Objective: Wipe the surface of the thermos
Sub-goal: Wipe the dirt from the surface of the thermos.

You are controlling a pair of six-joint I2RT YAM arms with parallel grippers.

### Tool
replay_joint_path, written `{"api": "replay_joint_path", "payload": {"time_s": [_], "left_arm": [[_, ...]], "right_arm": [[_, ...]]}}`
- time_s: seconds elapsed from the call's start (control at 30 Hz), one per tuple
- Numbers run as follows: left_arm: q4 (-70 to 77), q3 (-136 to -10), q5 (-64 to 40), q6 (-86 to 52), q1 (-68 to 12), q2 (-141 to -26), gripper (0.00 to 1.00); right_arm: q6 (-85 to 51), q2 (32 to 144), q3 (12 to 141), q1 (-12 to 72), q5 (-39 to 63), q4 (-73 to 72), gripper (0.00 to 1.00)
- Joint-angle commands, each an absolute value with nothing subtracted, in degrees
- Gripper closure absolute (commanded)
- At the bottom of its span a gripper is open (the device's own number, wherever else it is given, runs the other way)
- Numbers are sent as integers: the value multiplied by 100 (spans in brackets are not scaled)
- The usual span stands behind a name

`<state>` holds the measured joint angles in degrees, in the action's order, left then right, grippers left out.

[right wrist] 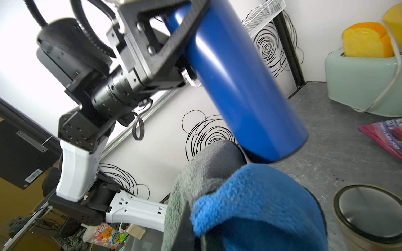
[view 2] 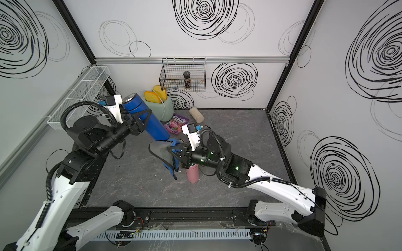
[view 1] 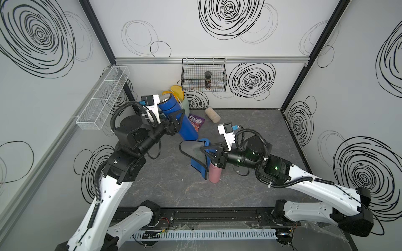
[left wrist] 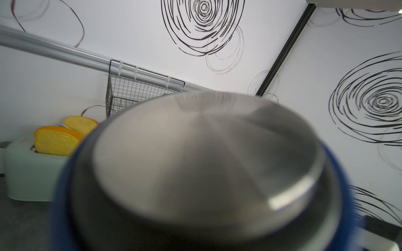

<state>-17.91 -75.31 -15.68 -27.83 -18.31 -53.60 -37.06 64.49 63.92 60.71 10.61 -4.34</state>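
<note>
Above the grey table's [view 1: 263, 121] back left, left gripper [view 1: 176, 115] is clamping the tilted blue thermos [view 1: 188, 130]; right gripper [view 1: 204, 153] is pinching a blue-grey cloth [view 1: 190, 150] just beside its lower end, hanging left of a pink bottle [view 1: 215, 173]. Toaster [view 2: 167, 110] and purple candy bag [view 1: 196, 121], print unreadable, are lying behind

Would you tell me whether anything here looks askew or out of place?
The blue thermos is steeply tilted, held so by the left gripper; a beige roll lies on its side near the back wall.

I see the thermos [right wrist: 239, 82] glossy, smooth blue with a brushed-metal end, the cloth [right wrist: 250, 195] fuzzy, the tabletop [view 1: 250, 126] matt grey.
</note>
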Motion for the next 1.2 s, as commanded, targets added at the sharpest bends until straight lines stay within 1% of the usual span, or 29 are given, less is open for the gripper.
{"api": "replay_joint_path", "payload": {"time_s": [0.0, 0.17, 0.4, 0.67, 0.83, 0.97, 1.17], "left_arm": [[-583, -7555, -3032, -3762, -1534, -5051, 100], [-669, -7585, -3056, -3869, -1295, -4886, 100], [-1183, -7647, -2550, -3505, -1266, -4524, 100], [-1021, -7354, -2762, -3735, -1266, -4375, 100], [-919, -7155, -2637, -3784, -1266, -4278, 100], [-1021, -7198, -2563, -3664, -1266, -4305, 100], [-1025, -7148, -2554, -3676, -1266, -4288, 100]], "right_arm": [[-3716, 6398, 6348, 5981, 993, -650, 100], [-3766, 6438, 6280, 5917, 932, -642, 100], [-3892, 6386, 6153, 5831, 876, -599, 100], [-3989, 6699, 6404, 5799, 1270, -892, 100], [-4216, 6759, 6317, 6050, 1602, -1574, 100], [-4158, 6611, 6175, 6379, 1435, -1874, 100], [-3852, 6211, 6121, 6285, 906, -1469, 100]]}}
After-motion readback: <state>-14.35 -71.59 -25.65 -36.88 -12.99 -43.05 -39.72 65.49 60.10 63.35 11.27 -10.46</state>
